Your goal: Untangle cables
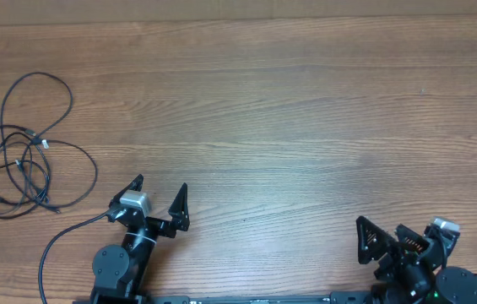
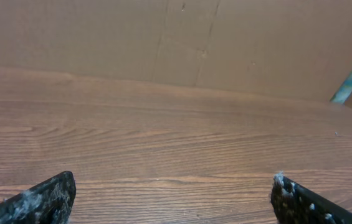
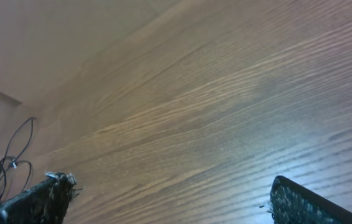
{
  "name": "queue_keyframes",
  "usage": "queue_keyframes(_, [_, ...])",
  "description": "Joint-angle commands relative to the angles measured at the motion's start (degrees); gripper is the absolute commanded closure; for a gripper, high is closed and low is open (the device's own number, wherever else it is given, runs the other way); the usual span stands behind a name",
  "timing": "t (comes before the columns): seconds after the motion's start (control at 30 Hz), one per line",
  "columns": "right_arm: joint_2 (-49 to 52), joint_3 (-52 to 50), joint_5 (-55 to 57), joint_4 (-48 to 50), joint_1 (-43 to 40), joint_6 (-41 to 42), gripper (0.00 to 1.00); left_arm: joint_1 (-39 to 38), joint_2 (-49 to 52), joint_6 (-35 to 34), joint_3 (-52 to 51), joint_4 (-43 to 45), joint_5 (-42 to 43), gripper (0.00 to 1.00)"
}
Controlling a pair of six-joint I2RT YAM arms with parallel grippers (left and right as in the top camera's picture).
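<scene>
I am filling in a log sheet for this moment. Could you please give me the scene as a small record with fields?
cables: thin black cords in one tangled bundle, lying flat at the left side of the table
left gripper: open, empty, near the front edge, to the right of the cables
right gripper: open, empty, at the front right, far from the cables
contact: none, both grippers are apart from the cables
table: brown wood grain
task state: not yet begun

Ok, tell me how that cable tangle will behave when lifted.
Probably floppy: the cables lie in loose curving loops, so a lifted strand should sag. Strands cross at the middle, so pulling one likely drags the rest. They look thin, so probably light, apt to slide on the table.
</scene>
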Motion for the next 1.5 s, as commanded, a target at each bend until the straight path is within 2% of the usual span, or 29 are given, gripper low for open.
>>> queue_keyframes(0.0, [-0.79, -1.77, 0.00, 2.56, 0.09, 0.26, 0.00, 0.24, -0.66, 1.51, -0.20, -0.20, -0.76, 0.00])
queue_keyframes(0.1, [-0.79, -3.32, 0.00, 9.42, 0.07, 0.24, 0.00, 0.24, -0.66, 1.51, -0.20, -0.20, -0.76, 0.00])
queue_keyframes(0.33, [-0.79, -12.46, 0.00, 42.60, 0.07, 0.24, 0.00, 0.24, -0.66, 1.51, -0.20, -0.20, -0.76, 0.00])
queue_keyframes(0.37, [-0.79, -16.04, 0.00, 50.07, 0.07, 0.24, 0.00, 0.24, -0.66, 1.51, -0.20, -0.20, -0.76, 0.01])
queue_keyframes(0.5, [-0.79, -22.60, 0.00, 60.11, 0.09, 0.26, 0.00, 0.24, -0.66, 1.51, -0.20, -0.20, -0.76, 0.00])
queue_keyframes(0.87, [-0.79, -35.60, 0.07, 63.98, 0.15, 0.26, 0.00, 0.24, -0.66, 1.51, -0.20, -0.20, -0.76, 0.00])
queue_keyframes(1.03, [-0.79, -35.45, 0.02, 60.50, 0.20, 0.24, 0.00, 0.24, -0.66, 1.51, -0.20, -0.20, -0.76, 0.01])
queue_keyframes(1.47, [-0.79, -35.45, 0.02, 60.37, 0.20, 0.24, 0.00, 0.24, -0.66, 1.51, -0.20, -0.20, -0.76, 0.00])
